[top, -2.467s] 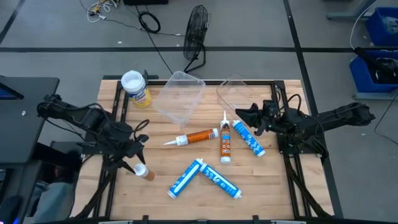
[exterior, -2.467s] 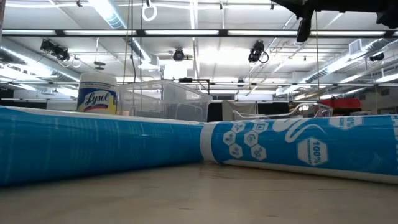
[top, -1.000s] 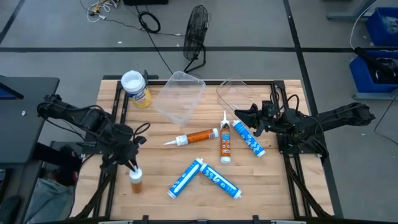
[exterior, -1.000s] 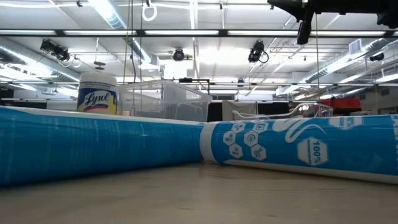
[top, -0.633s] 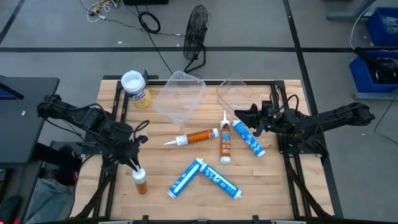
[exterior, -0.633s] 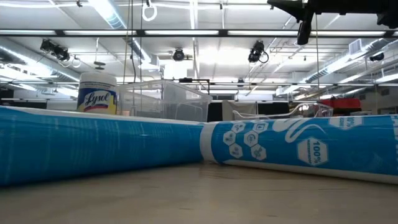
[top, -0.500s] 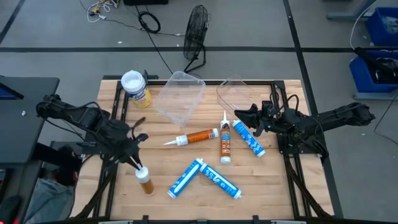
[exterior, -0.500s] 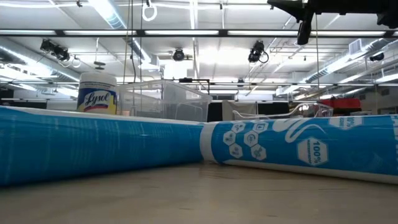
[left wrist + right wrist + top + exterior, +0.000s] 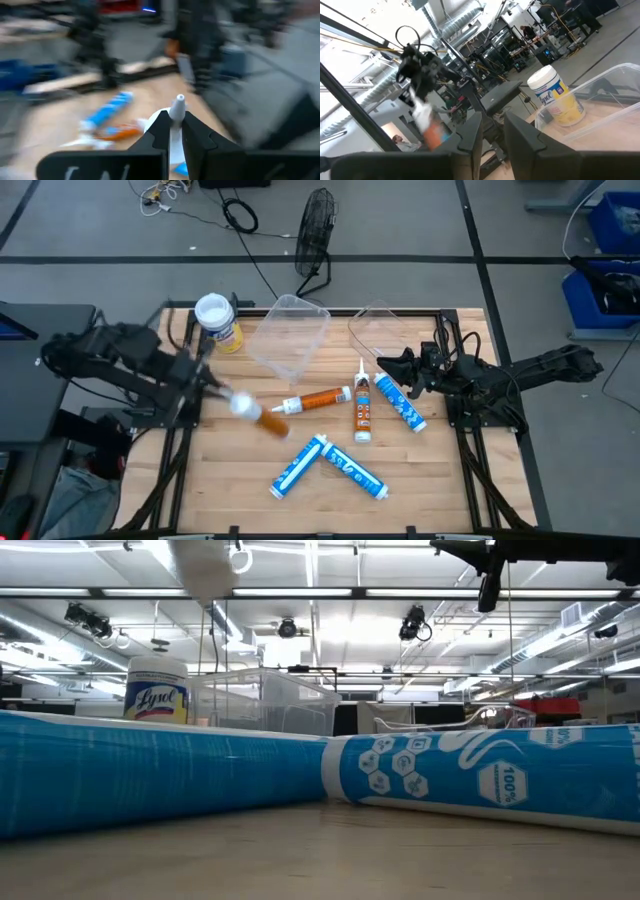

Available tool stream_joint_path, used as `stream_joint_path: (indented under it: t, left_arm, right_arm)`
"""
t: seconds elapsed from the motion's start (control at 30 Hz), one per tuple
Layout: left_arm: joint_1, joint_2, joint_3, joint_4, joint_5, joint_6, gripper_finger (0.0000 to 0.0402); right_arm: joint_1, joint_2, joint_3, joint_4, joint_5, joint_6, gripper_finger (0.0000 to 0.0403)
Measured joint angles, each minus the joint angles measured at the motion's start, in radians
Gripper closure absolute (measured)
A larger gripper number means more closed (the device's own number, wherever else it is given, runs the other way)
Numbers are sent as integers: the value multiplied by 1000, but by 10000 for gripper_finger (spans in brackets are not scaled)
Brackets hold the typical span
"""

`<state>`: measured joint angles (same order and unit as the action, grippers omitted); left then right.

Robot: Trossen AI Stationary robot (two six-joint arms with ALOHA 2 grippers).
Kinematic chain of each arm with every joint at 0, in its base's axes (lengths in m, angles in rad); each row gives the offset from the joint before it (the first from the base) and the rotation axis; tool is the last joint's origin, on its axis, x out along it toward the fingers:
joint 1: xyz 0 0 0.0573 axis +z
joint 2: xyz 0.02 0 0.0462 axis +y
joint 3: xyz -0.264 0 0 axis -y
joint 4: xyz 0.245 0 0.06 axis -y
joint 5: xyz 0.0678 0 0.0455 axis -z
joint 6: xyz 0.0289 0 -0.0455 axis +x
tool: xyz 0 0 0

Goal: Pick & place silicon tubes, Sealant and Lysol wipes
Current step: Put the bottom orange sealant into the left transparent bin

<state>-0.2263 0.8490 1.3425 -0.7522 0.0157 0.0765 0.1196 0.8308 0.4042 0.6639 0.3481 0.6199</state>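
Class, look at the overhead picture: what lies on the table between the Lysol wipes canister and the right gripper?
In the high view, a clear plastic bin lies between the Lysol wipes and the right gripper.

Wooden table (image 9: 420,480) with tubes (image 9: 329,463), Lysol wipes (image 9: 218,322), clear bins (image 9: 290,335).

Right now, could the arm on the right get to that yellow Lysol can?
Probably not easily: the Lysol wipes stand at the far left corner, beyond the clear bin, while the right gripper hovers by the tubes.

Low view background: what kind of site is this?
Likely an industrial lab or workshop: exposed ceiling ducts and strip lights overhead, camera rigs hung from the ceiling, more workbenches with equipment beyond the table.
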Motion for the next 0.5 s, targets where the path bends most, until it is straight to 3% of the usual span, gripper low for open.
stream_joint_path:
  t: [0.2,0.5]
  left_arm:
    - [106,2,23,80,-198,41,376]
    - [304,112,23,197,-223,47,375]
  right_arm:
    - [0,0,0,-2,0,-4,318]
    - [0,0,0,-13,0,-3,318]
